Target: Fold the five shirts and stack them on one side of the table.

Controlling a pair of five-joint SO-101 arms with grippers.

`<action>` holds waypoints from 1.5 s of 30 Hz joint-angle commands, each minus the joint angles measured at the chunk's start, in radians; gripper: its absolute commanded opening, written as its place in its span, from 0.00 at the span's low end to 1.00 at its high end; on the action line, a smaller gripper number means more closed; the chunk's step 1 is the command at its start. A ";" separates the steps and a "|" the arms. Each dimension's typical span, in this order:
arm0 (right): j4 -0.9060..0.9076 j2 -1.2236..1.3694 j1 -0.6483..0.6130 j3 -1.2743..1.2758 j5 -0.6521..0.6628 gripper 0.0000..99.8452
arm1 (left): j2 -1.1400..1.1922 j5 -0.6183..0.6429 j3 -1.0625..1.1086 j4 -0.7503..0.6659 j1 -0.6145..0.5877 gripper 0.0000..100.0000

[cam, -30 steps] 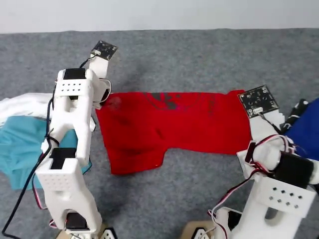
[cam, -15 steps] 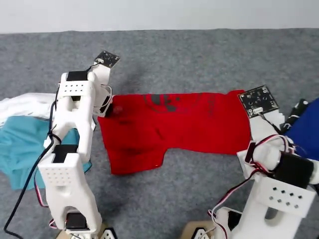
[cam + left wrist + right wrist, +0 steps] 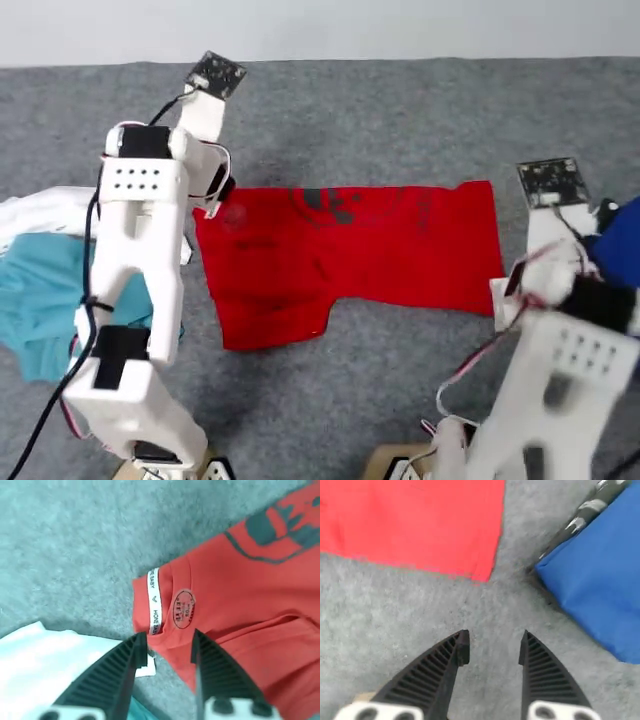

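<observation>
A red shirt (image 3: 350, 255) lies folded in half lengthwise across the middle of the grey table, its printed front up. In the left wrist view my left gripper (image 3: 169, 642) hangs open just above the shirt's collar, where a white neck label (image 3: 154, 602) and a round print (image 3: 183, 609) show. In the high view that gripper (image 3: 217, 195) is at the shirt's left edge. My right gripper (image 3: 494, 640) is open over bare carpet, a little off the red shirt's corner (image 3: 480, 572), with nothing between its fingers.
A blue shirt (image 3: 620, 245) lies at the table's right edge, close beside the right gripper, with a dark striped item (image 3: 592, 505) next to it. A teal shirt (image 3: 40, 300) and a white shirt (image 3: 40, 215) are bunched at the left edge.
The left arm's wrist has risen and swung back from the collar. The right arm has shifted right, off the red shirt's edge. The shirt lies as before.
</observation>
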 commanded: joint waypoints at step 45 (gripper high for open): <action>-0.404 0.941 -0.096 -0.241 -0.410 0.16 | -0.347 0.261 -0.033 0.308 -0.370 0.00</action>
